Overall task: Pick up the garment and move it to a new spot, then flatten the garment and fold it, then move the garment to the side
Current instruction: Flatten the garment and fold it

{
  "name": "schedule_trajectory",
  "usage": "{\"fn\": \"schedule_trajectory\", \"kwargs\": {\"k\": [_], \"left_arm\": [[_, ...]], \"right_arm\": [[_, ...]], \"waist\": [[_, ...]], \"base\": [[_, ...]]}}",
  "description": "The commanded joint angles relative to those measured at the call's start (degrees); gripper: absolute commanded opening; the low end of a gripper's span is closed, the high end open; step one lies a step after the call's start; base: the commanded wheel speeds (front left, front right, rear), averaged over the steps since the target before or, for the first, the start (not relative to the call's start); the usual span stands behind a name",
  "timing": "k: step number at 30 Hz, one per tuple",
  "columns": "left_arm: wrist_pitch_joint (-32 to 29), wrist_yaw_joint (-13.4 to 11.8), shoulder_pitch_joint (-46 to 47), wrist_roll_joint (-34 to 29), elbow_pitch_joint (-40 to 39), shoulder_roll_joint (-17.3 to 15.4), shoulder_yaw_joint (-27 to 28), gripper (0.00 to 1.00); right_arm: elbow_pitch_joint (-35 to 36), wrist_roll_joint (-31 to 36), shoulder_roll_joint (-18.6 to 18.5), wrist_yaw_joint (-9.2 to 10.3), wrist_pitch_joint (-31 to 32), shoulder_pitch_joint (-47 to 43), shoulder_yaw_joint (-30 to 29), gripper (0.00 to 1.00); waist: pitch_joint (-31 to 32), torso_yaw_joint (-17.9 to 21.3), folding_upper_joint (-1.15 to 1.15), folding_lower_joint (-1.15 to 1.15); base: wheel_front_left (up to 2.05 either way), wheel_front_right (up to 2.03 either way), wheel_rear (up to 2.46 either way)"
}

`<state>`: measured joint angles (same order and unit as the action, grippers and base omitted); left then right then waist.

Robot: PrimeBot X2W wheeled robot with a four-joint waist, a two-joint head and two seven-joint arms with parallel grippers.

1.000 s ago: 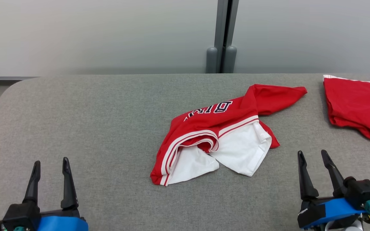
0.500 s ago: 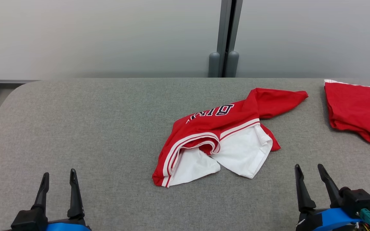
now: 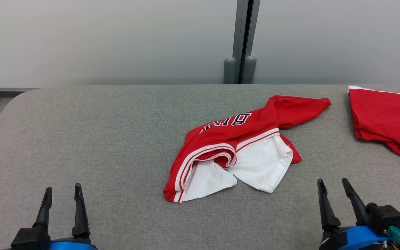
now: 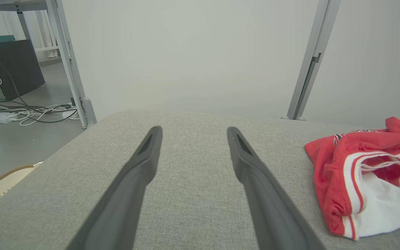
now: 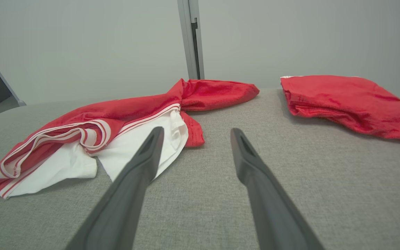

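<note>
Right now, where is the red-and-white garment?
In the head view the garment lies on the grey table, right of centre, left of the folded red cloth.

Left gripper [image 3: 63,188]: bare grey table [image 3: 99,132] straight ahead and to its left, an open run to the far edge. The only obstacle on that side is the crumpled red-and-white garment [image 3: 234,139], well off to its right. Right gripper [image 3: 332,180]: the garment lies ahead-left, white flap nearest, not touching. A folded red cloth [image 3: 384,114] sits ahead-right, well apart. Between those two a lane of bare table runs straight ahead of the fingers to the garment's red sleeve, short of the far edge. Past that edge, a wall [image 3: 99,34] and a grey post [image 3: 243,41] close off the reach.
</note>
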<state>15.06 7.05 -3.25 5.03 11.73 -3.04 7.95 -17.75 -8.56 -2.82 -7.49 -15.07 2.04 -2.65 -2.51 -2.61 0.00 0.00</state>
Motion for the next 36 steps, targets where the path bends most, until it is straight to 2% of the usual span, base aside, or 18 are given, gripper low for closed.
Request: {"fn": "schedule_trajectory", "kwargs": {"k": [1, 12, 17, 23, 27, 32, 36], "left_arm": [[0.15, 0.17, 0.43, -0.25, 0.09, 0.15, 0.06, 1.00], [0.15, 0.39, 1.46, -0.15, 0.32, 0.20, 0.09, 1.00], [0.15, 0.51, 3.28, -0.57, -0.33, 0.21, -2.00, 1.00], [0.15, 0.51, 6.72, -1.32, -1.19, 0.21, -8.56, 1.00], [0.14, 0.44, 10.87, -1.57, -0.49, 0.06, -15.71, 1.00], [0.14, 0.44, 15.94, -0.71, 3.01, -1.40, -25.11, 1.00], [0.14, 0.44, 18.86, 0.31, 7.09, -2.31, -30.09, 1.00]], "right_arm": [[-0.13, 0.34, -0.15, -0.01, -0.14, -0.61, 0.02, 1.00], [0.08, 0.20, -0.15, -0.01, -0.14, 0.40, 0.10, 1.00], [-0.09, -0.05, -0.15, -0.01, -0.14, 0.85, 0.44, 1.00], [-0.19, -0.17, -0.15, -0.01, -0.14, 1.96, 1.53, 1.00], [-0.06, -0.09, -0.16, -0.01, -0.14, 2.65, 1.79, 1.00], [-0.21, -0.42, -0.15, -0.01, -0.14, 3.78, 1.82, 1.00], [-0.14, -0.62, -0.15, -0.01, -0.14, 4.25, 2.05, 1.00]], "waist": [[-0.21, 0.01, 0.00, 0.00], [-1.41, 0.38, 0.00, 0.00], [-1.87, 0.87, 0.00, 0.00], [-2.73, 2.46, 0.00, 0.00], [-3.81, 4.20, 0.00, 0.00], [-5.40, 6.85, 0.00, 0.00], [-6.86, 9.09, 0.00, 0.00]], "base": [[0.00, 0.00, 0.00], [0.00, 0.00, 0.00], [0.00, 0.00, 0.00], [0.00, 0.00, 0.00], [0.00, 0.00, 0.00], [0.00, 0.00, 0.00], [0.00, 0.00, 0.00]]}}
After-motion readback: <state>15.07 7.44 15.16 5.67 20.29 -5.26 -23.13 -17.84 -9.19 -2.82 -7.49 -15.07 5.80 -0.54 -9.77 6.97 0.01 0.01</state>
